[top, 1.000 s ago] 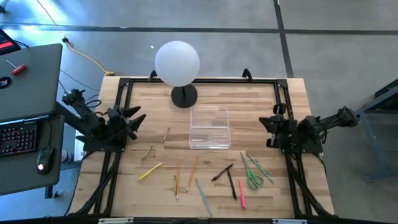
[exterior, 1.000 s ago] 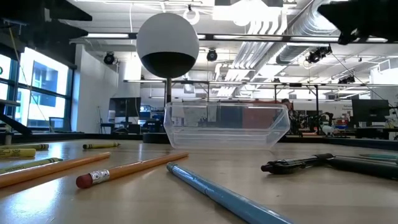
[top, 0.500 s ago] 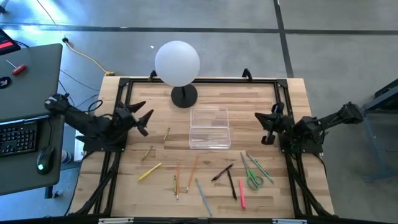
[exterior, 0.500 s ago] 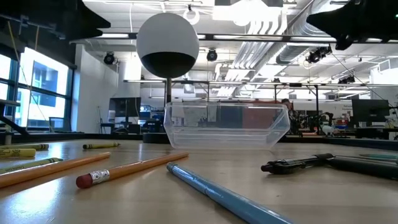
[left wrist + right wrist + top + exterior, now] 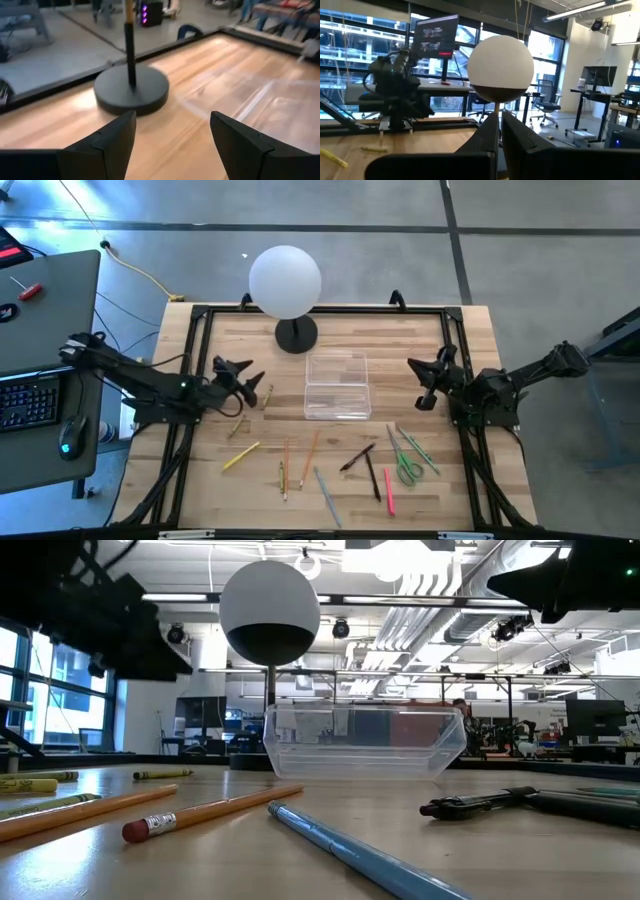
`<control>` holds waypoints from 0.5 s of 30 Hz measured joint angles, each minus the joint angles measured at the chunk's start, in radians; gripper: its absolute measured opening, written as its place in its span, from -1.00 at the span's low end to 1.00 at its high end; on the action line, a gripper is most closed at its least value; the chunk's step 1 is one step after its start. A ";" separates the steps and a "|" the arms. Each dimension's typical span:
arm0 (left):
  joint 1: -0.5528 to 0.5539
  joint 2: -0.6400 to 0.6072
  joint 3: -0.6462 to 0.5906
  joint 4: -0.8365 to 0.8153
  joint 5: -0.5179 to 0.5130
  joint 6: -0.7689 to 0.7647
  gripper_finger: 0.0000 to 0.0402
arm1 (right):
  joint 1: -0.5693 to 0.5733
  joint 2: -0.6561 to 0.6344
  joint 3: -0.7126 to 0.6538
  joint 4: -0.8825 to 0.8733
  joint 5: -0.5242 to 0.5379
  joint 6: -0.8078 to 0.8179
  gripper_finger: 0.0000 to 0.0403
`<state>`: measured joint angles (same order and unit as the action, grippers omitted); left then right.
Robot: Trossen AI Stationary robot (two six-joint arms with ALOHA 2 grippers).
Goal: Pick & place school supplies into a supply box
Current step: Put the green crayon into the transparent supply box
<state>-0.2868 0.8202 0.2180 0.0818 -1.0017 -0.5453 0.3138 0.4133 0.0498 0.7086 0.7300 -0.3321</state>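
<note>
You have the light wooden table with a white globe lamp on a black round base. The clear rectangular plastic supply box lies between your two grippers. Your left gripper hangs with jaws spread wide and empty. Your right gripper is closed on nothing. The thin pens, pencils and green-handled scissors lie loose, none between either pair of jaws.
</note>
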 joint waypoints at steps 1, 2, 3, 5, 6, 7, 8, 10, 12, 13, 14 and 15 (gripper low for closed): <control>0.002 0.030 0.000 0.003 0.003 -0.026 0.43 | 0.000 0.000 0.000 -0.001 0.004 -0.001 -1.00; 0.006 0.059 0.000 0.004 0.005 -0.057 0.43 | 0.000 0.000 0.000 -0.001 0.004 -0.001 -1.00; 0.006 0.092 0.000 0.003 0.013 -0.094 0.43 | 0.000 0.000 0.000 -0.001 0.004 -0.001 -1.00; 0.005 0.152 0.000 0.004 0.029 -0.169 0.43 | 0.000 0.000 0.000 -0.001 0.004 -0.001 -1.00; 0.005 0.184 0.000 0.005 0.034 -0.206 0.43 | 0.000 0.000 0.001 -0.001 0.004 -0.002 -1.00; 0.005 0.215 0.000 0.006 0.043 -0.244 0.43 | 0.000 0.000 0.002 -0.001 0.004 -0.002 -1.00; 0.005 0.247 0.000 0.006 0.054 -0.288 0.43 | 0.000 0.000 0.002 -0.001 0.004 -0.002 -1.00; 0.005 0.309 0.000 0.007 0.074 -0.384 0.43 | 0.000 0.000 0.002 -0.001 0.004 -0.002 -1.00; 0.005 0.368 0.000 0.024 0.092 -0.458 0.43 | 0.000 0.000 0.002 -0.002 0.004 -0.002 -1.00; 0.005 0.399 0.000 0.043 0.103 -0.478 0.43 | 0.000 0.000 0.002 -0.004 0.004 -0.002 -1.00; 0.005 0.426 0.000 0.067 0.107 -0.482 0.43 | 0.000 0.000 0.002 -0.007 0.003 -0.002 -1.00; 0.005 0.451 0.000 0.091 0.113 -0.481 0.43 | 0.000 0.000 0.002 -0.008 0.004 -0.002 -1.00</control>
<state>-0.2813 1.2712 0.2180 0.1731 -0.8891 -1.0267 0.3138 0.4133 0.0513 0.7002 0.7338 -0.3336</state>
